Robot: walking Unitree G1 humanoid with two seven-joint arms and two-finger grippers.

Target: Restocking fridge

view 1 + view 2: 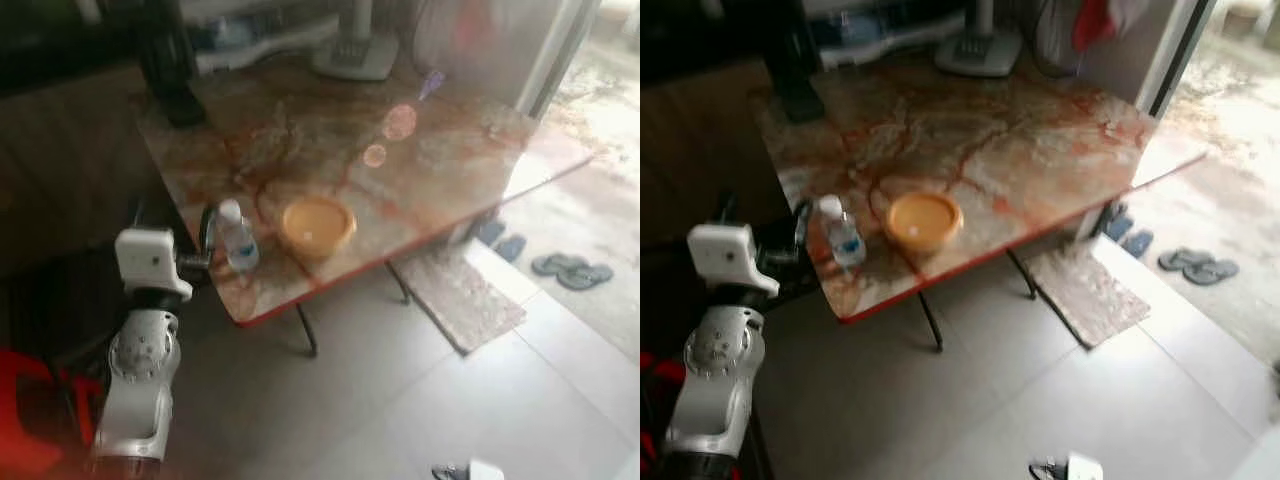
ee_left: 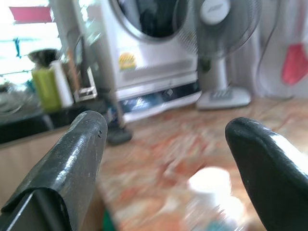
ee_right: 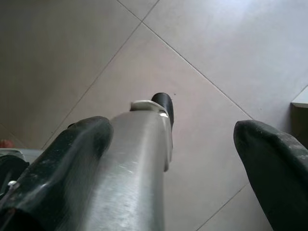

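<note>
— Where is the left gripper (image 1: pixel 207 240) placed?

— It is held at the near corner of the marble-patterned table (image 1: pixel 440 170), just beside the small water bottle (image 1: pixel 237 237). In the left wrist view its two black fingers (image 2: pixel 72 159) are seen spread wide, with the bottle's white cap (image 2: pixel 209 182) blurred between them; nothing is gripped.

— And the bottle itself?

— It is stood upright near the table's near edge, with an orange bowl (image 1: pixel 317 226) just beside it. A fan base (image 1: pixel 355 55) is set at the far edge.

— The right gripper (image 3: pixel 168 159)?

— It is pointed down at the tiled floor (image 3: pixel 216 57), fingers apart, nothing held between them. Sandals (image 1: pixel 572 270) are seen by the doorway.
</note>
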